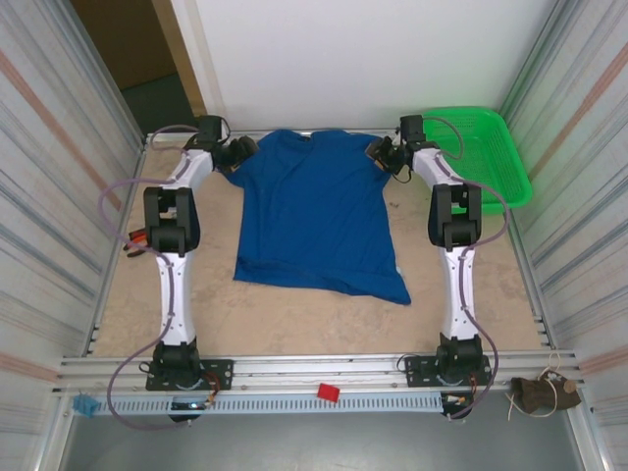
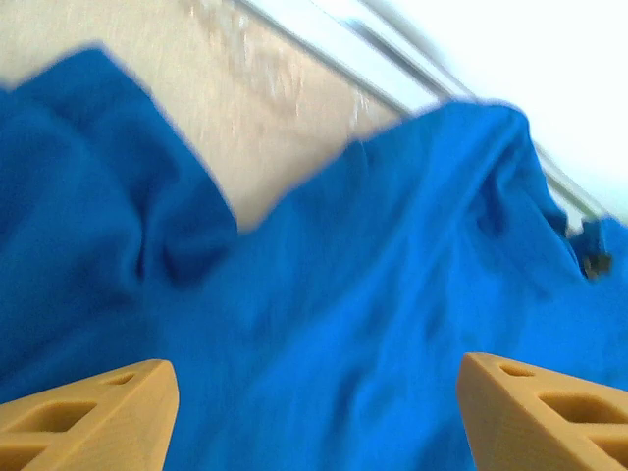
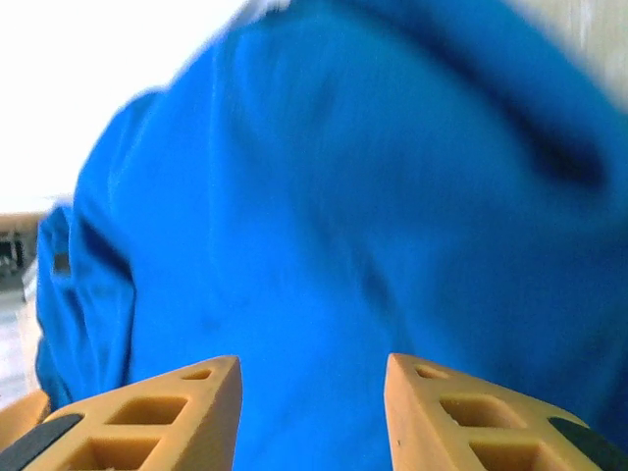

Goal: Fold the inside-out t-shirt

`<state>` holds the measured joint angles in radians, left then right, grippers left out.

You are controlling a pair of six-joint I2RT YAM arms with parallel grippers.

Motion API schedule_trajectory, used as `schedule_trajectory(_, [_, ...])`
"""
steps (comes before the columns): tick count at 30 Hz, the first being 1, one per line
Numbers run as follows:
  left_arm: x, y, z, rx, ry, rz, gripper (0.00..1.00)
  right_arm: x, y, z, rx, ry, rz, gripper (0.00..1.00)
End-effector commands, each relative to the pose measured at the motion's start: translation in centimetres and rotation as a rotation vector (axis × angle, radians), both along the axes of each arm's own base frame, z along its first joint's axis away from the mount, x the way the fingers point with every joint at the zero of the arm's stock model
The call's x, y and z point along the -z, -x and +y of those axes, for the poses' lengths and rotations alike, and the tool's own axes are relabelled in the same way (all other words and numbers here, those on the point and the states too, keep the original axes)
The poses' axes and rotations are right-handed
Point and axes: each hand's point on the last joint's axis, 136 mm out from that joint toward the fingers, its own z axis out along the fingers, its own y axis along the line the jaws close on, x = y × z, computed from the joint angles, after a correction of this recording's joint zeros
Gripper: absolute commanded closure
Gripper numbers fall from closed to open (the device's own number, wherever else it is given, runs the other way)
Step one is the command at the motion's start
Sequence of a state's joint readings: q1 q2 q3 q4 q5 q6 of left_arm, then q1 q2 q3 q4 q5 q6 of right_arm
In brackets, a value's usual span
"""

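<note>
Beige tabletop (image 1: 294, 324) between ribbed metal side walls (image 1: 59, 147) is my working place.

My left gripper (image 2: 316, 378) has its fingers (image 2: 88, 412) wide apart and nothing sits between them. The blue cloth lies just beyond the tips. My right gripper (image 3: 312, 365) has its fingers (image 3: 147, 422) apart too, with a narrower gap. As far as I can see it pinches no cloth, though this view is blurred.

From above, both grippers are at the far end of the table, one at each shoulder of the inside-out t-shirt (image 1: 319, 211). Whether they touch it or are only just beside it, I cannot tell.

The shirt lies in the middle of the table, with its collar to the far side and its hem to the near side. It is spread out flat and I see no fold in it. My judgement is that the spreading is done and all the folding is left, so the task is at its beginning.

The cloth is royal blue, soft and plain on the face that looks up, and no lettering shows there. Near the shoulders it makes loose wrinkles. The near hem is not straight, because its right corner comes nearer and further right than the left one. The left sleeve reaches out from the body.

A green basket (image 1: 491, 147) stands at the far right corner, apart from the shirt.
</note>
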<state>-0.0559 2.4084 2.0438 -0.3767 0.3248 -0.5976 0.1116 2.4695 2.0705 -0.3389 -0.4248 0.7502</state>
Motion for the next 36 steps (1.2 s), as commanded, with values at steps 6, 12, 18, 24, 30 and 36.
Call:
schedule_trajectory(6, [-8.6,16.3,-3.8,0.091,0.000,-0.011,0.22,-9.4,13.9,4.9,-0.193,-0.003,-0.136,0.54])
schedule_trajectory(12, [-4.7,27.4,-4.8,0.200,-0.202,0.069,0.21,-7.7,25.8,5.8,-0.259,0.139,-0.085,0.47])
schedule_trajectory(18, [-2.3,30.9,-11.0,0.569,-0.513,0.051,0.22,-4.3,33.2,4.0,-0.258,0.239,-0.010,0.44])
schedule_trajectory(24, [1.9,32.2,-13.5,0.794,-0.711,0.099,0.20,-4.3,36.3,0.7,-0.202,0.288,-0.005,0.43])
schedule_trajectory(30, [4.0,33.5,-15.2,0.897,-0.658,0.140,0.20,-4.7,37.5,-0.1,-0.168,0.277,-0.013,0.43])
schedule_trajectory(36, [4.6,35.0,-15.7,0.924,-0.602,0.175,0.52,-4.9,37.5,0.0,-0.163,0.264,-0.020,0.43])
